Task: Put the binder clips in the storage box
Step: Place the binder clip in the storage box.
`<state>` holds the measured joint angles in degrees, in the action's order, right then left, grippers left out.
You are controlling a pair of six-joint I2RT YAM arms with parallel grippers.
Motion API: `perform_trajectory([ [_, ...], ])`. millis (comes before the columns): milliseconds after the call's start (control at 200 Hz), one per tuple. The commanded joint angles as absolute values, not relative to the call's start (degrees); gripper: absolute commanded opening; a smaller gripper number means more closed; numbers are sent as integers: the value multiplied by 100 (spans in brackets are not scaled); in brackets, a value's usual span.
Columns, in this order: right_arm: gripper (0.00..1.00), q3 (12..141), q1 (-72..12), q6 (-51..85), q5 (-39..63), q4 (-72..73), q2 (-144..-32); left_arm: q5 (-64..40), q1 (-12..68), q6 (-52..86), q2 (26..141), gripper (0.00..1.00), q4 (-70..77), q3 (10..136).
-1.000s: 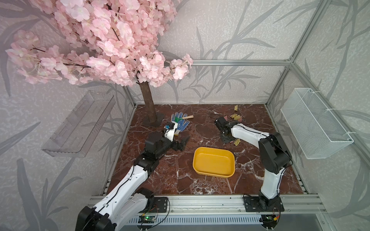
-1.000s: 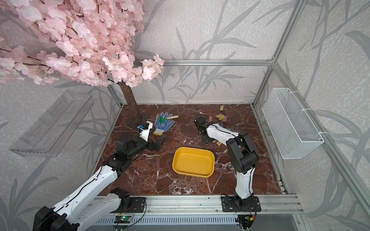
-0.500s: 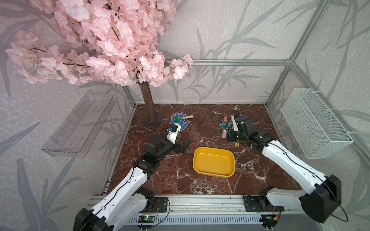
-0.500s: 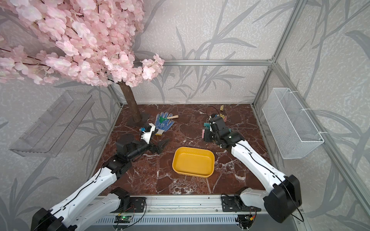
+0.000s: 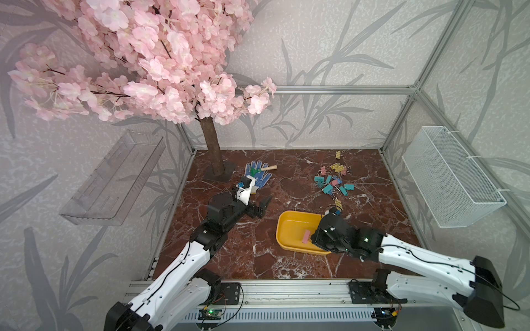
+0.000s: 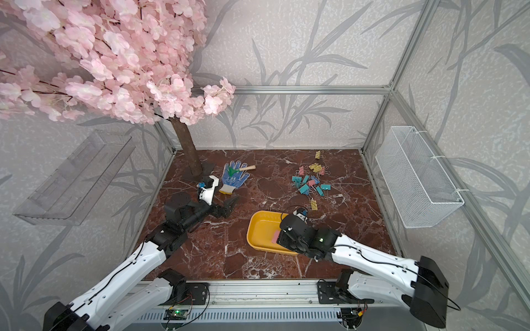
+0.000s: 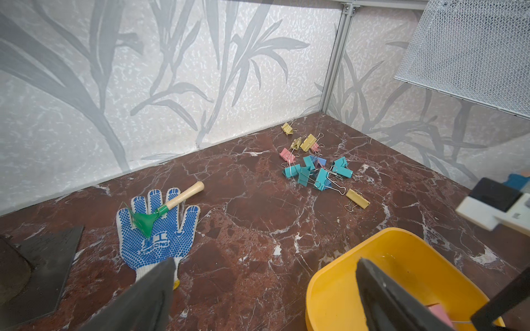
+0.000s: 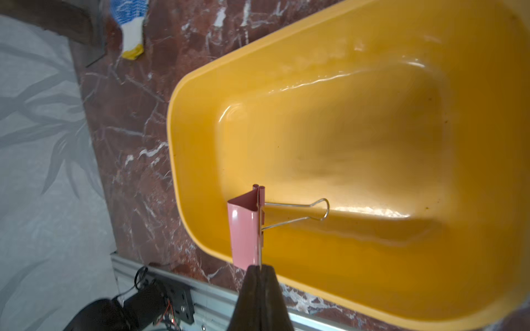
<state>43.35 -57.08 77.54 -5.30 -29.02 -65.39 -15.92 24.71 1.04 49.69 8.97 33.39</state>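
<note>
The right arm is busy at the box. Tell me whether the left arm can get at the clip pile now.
Probably yes: the left gripper is open and empty, and only bare marble lies between it and the binder clips.

Top views high at front, facing down; wrist views close; all share storage box (image 5: 291,226).

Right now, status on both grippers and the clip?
Right gripper shut on pink binder clip, above storage box. Left gripper open, empty. Other binder clips on table. Nothing blocking.
</note>
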Motion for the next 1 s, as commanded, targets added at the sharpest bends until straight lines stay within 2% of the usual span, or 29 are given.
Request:
perform_trajectory([
  [0,0,5166,-5739,8194,-1156,-3255,-7515,-1439,2492,21,4923,100,860,3311],
  [105,0,5732,-5739,8135,-1385,-3416,-8387,-1355,2502,-33,4924,100,791,3331],
  [235,0,5955,-5734,8060,-1346,-3038,-8956,-1335,2505,-33,4931,100,791,3328],
  [745,0,6305,-5735,7937,-1321,-2588,-10009,-1380,2512,-3,4948,100,801,3332],
  [995,13,6017,-5730,7599,-1047,-2001,-10029,-1412,2513,7,4970,100,801,3331],
])
